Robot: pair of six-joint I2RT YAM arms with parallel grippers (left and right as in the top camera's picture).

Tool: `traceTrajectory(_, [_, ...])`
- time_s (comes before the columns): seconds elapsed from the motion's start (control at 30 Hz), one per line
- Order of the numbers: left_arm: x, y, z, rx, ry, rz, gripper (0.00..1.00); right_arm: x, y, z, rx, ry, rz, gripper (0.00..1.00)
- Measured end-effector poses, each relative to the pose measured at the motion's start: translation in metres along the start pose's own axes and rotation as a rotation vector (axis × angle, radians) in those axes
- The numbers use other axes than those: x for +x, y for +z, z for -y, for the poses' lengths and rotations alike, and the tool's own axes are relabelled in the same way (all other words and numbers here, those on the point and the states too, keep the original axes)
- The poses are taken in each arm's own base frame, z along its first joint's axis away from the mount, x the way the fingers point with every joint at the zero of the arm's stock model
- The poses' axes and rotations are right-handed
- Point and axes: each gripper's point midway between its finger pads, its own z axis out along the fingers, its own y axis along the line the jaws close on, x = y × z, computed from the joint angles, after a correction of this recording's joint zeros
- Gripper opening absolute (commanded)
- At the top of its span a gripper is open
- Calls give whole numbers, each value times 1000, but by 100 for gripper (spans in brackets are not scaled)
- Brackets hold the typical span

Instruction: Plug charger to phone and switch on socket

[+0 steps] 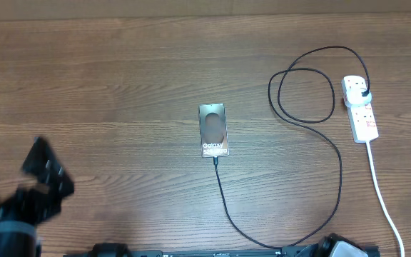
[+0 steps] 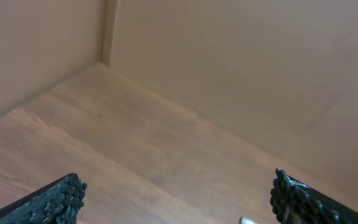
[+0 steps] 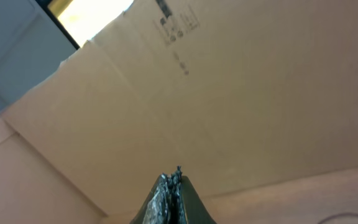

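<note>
Socket [image 1: 360, 108] far right on desk [image 1: 120, 86], long axis near-far. Your right jaws, shut and empty, nearer it; left jaws wide, well apart, near left. Charger [image 1: 222, 193] tip at near end of phone [image 1: 212, 130], centre.

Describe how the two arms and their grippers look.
The left arm is black and blurred in the overhead view, ending in a blocky black housing. The left gripper has black fingers with rough, knobbly pads. The right gripper has dark fingers with the same rough texture, greyish in the light. The right arm shows a pale grey part beside black. No markings are visible.
</note>
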Motion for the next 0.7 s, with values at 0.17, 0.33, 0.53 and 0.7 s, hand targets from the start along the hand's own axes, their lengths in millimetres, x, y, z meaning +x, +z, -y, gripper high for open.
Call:
traceTrajectory(0.17, [-6, -51, -15, 65, -44, 126, 100, 10, -34, -34, -25, -82, 32, 4])
traceTrajectory(0.33, [-5, -95, -31, 121, -83, 236, 100, 18, -72, -72, -69, -189, 96, 4])
traceTrajectory(0.53, [2, -134, -48, 170, -116, 331, 100, 27, -84, -87, -119, -236, 114, 4])
traceTrajectory(0.7, [30, -145, -66, 124, -108, 301, 100, 41, -75, -90, -191, -215, 60, 4])
